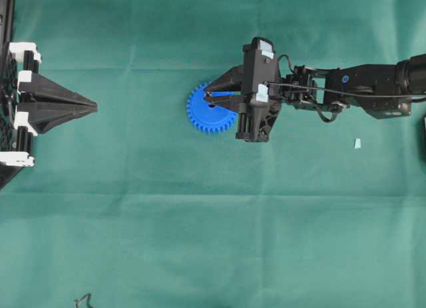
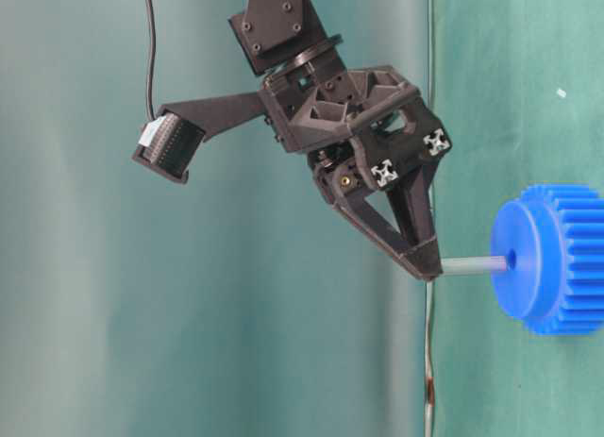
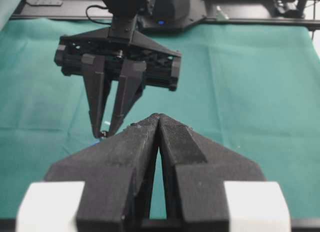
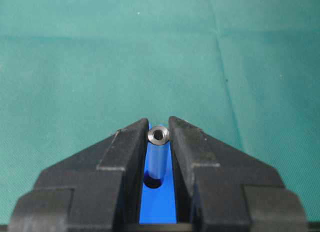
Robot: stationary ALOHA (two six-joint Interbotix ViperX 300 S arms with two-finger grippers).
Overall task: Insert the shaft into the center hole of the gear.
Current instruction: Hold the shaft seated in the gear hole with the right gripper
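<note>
right end effector (image 4: 159, 137) – clamped on shaft (image 2: 475, 265) | center hole – visible at shaft's lower end | gear (image 1: 208, 115) half-covered

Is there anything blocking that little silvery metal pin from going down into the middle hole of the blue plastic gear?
Nothing visible. The silvery metal pin, held in the right gripper, already meets the centre hole of the blue plastic gear.
</note>
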